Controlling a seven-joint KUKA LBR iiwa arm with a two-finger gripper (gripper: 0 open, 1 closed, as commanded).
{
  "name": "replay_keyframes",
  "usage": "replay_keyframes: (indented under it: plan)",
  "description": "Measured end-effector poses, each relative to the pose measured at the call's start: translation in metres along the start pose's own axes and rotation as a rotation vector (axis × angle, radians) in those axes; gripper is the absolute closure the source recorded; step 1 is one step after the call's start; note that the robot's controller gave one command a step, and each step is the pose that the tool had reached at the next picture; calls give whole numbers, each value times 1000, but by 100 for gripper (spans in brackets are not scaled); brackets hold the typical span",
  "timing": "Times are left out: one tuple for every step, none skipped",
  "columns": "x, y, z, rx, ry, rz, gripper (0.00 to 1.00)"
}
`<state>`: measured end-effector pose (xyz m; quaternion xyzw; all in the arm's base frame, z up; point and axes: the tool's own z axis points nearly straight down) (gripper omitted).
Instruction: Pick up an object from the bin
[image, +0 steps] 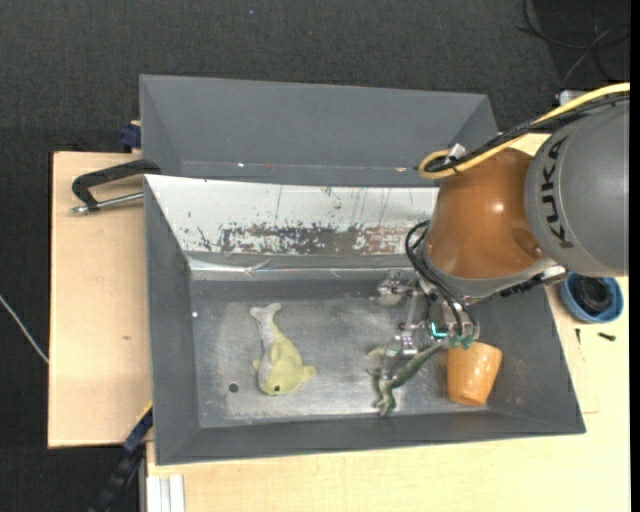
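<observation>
Gripper (415, 335) is down inside the bin (170, 330), right of centre and close to the floor, under the arm's orange cover (485, 225).

Directly beneath and in front of it lies a green toy (392, 378), thin and limbed, possibly a lizard. Its lower end is on the floor near the front wall. Its upper end runs up toward the gripper, and the two look to be touching or nearly so.

Whether the gripper is spread or closed cannot be made out, as the metal parts and cables overlap there. Whether the green toy is gripped is likewise unclear.

Other contents:
- cup (472, 373), orange, just right of the green toy.
- yellow toy (278, 362), soft and fish-like, well apart at left of centre.

Progress, as a judgement: the approach is done and the arm is at the grasp stage. Nothing is visibly clear of the floor. Still to do: secure the hold, lift, and clear the bin walls.

Writing: "KUKA" in dark letters running up the grey arm (590, 190) link. No labels can be read on the toys or the cup.
</observation>
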<state>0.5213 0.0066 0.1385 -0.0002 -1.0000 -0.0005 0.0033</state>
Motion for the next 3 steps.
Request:
replay_keyframes:
  plan:
    - [-3,-67,66,2,-10,-176,0]
    - [-3,-66,67,1,-9,-177,100]
    - [-9,-106,-112,7,-21,-359,100]
